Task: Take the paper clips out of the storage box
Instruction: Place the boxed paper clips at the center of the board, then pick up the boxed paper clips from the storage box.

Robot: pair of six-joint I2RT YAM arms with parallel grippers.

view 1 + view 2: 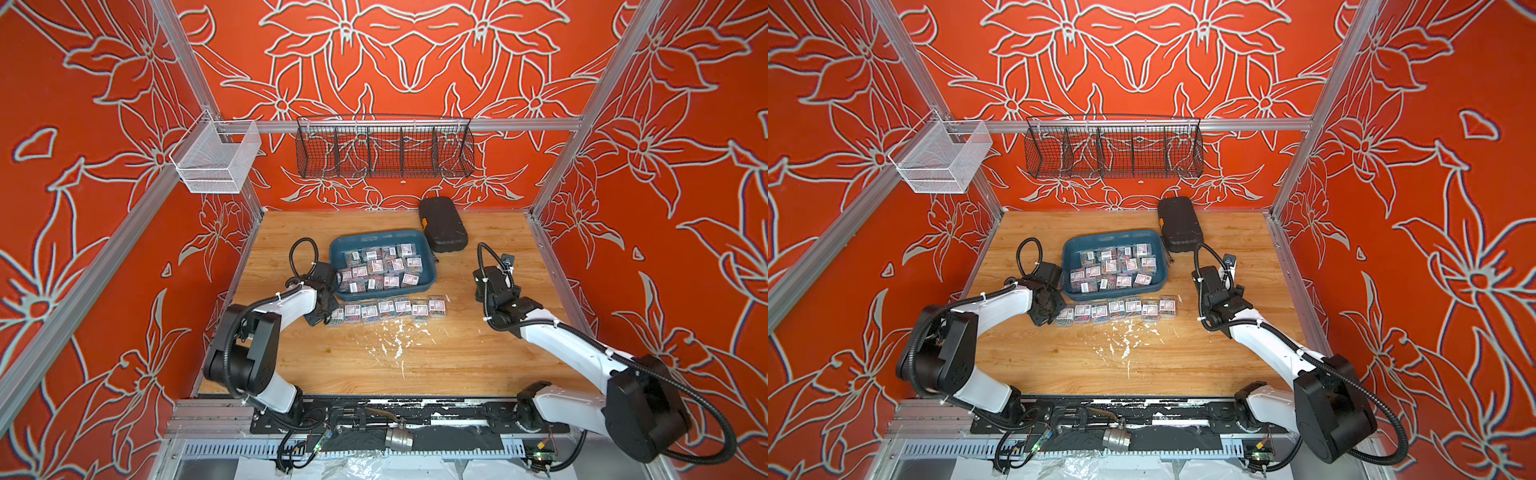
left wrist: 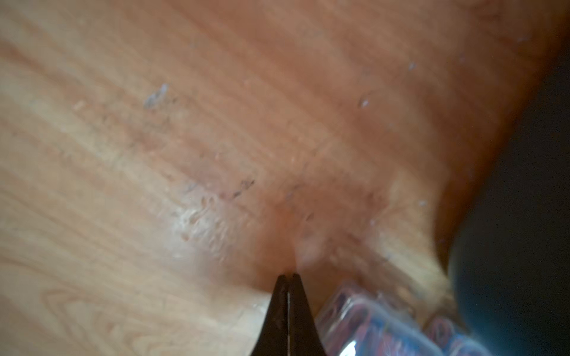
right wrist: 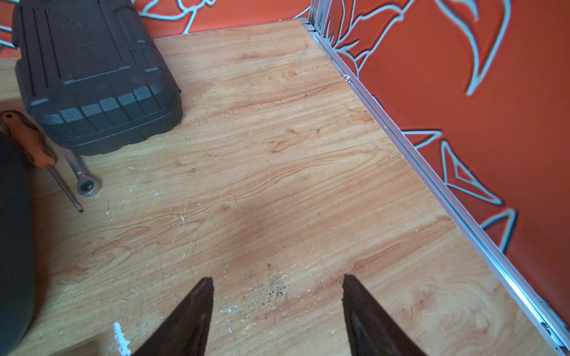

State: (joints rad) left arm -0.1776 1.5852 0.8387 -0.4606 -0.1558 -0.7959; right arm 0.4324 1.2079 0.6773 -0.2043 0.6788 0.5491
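**While clips (image 1: 386, 309) line the table (image 1: 415, 365), both grippers are empty**

Although a row of seven boxes lies on the wood at the centre of both top views, just below the tray (image 1: 353, 243), many more clips are piled inside that tray. Most have their labels up, and some are tilted against one another. The tray sits slightly below the frame's centre, turned a little off square. Its lower rim is near the row, but whether they touch cannot be told.

The left gripper (image 2: 288, 275) is at the left end of the row, low over the table. Its wrist view shows the two fingertips pressed together with nothing between them and bare wood under the tips. Blurred boxes lie just beside the fingers, with the tray's dark wall close by. Whether a finger touches the nearest box cannot be told.

The right gripper (image 3: 277, 280) is right of centre in the top views, well apart from the tray and the row. Its jaws stand clearly apart and hold nothing, with only scuffed, white-flecked wood between them.

A black case (image 1: 442, 224) lies just beside the tray's upper right corner. In the right wrist view, a screwdriver (image 3: 29, 138) and a ratchet (image 3: 84, 182) lie next to the case. A wire basket (image 1: 384, 147) hangs on the back wall, upper centre of the frame.
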